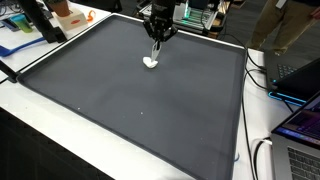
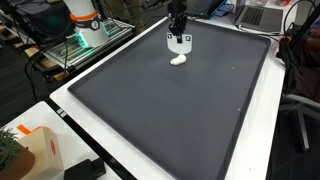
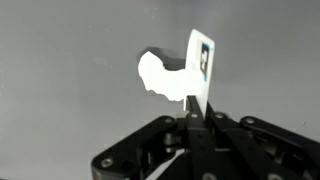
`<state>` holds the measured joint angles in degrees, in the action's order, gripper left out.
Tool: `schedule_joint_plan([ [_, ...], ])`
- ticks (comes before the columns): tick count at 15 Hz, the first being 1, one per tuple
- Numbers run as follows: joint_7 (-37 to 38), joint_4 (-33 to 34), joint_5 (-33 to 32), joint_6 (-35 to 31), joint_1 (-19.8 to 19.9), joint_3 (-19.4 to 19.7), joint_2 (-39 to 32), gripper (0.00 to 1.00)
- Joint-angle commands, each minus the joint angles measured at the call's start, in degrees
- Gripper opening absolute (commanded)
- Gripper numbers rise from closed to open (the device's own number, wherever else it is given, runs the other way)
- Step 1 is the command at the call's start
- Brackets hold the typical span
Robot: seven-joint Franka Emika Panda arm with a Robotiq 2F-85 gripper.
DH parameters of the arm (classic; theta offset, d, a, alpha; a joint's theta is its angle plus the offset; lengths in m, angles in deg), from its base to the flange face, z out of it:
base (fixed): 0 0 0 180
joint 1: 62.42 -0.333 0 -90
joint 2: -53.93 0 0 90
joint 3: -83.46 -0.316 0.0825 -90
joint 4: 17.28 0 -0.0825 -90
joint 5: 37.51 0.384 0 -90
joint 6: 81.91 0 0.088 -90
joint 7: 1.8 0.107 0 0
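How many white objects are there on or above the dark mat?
2. A thin white card stands upright in the shut gripper; a white irregular lump lies on the dark mat just below it. I see no others.

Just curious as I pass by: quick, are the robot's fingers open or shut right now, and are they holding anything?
Fingers: closed, holding a thin white card with a small blue mark.

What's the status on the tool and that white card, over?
Tool shut on white card, pinched by one end. Card's free end at white lump on dark mat; contact unclear. Only the lump near the card.
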<state>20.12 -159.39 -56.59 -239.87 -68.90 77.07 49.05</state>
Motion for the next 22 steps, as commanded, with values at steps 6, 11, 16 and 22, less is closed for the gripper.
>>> schedule_joint_plan([
  [6, 6.04, 4.38, -6.8, 2.32, -0.78, 0.5, -5.99, 0.01],
  [11, 3.98, 7.68, -5.21, 8.44, -4.0, 1.95, -9.92, 0.01],
  [16, 7.55, 12.74, -8.46, 17.27, -6.91, 4.11, -13.21, 0.01],
  [22, 7.42, 18.1, -6.77, 26.09, -8.77, 4.1, -17.53, 0.01],
])
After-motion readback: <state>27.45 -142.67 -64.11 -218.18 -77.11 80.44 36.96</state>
